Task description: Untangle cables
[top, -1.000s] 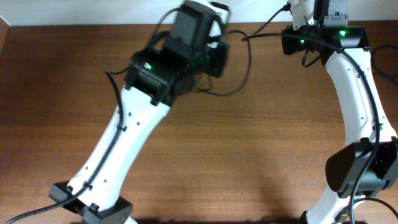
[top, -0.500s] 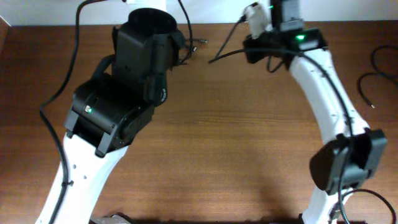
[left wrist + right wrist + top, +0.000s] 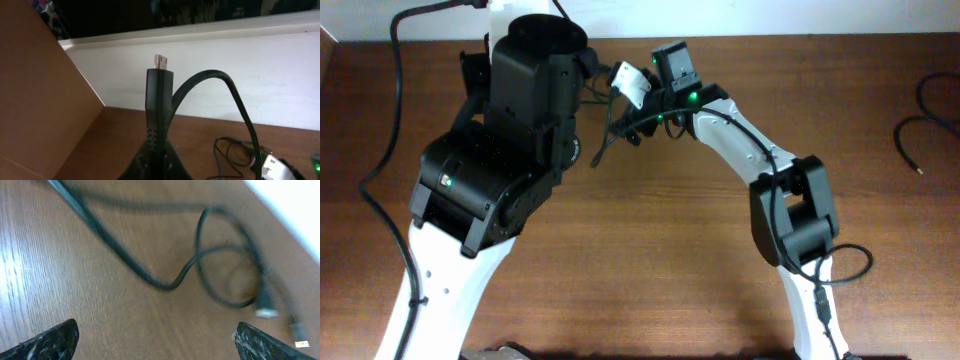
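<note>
Cables point(image 3: 612, 125) are lying mostly in one knot at the far middle of the table point(image 3: 650, 270), between my two wrists. A loose cord point(image 3: 900, 135) is sitting well apart at the right edge.

I am reaching the right arm point(image 3: 760, 165) across to the knot, and its wrist view is blurred, so I am judging that it should settle before I commit to a grasp. The right gripper point(image 3: 155, 330) is hanging above the wood with its fingers spread wide and nothing between them. Under it a loop point(image 3: 225, 275) is crossing over itself, with two small plug ends just beside it.

The left gripper point(image 3: 156, 160) is pinching a plug point(image 3: 159, 95) upright, with its metal tip point(image 3: 160, 61) pointing up toward the white wall point(image 3: 280, 75). That plug's cord is arching over to the right and dropping toward the knot.

To do this step well, I am planning to:

- close the right fingers on a single strand near the crossing, not on a plug;
- hold that strand down while drawing the left end away slowly;
- ease off if the whole knot starts sliding as one lump.

I cannot tell from here which strand belongs to the held plug, so I am following the arch down before choosing.
</note>
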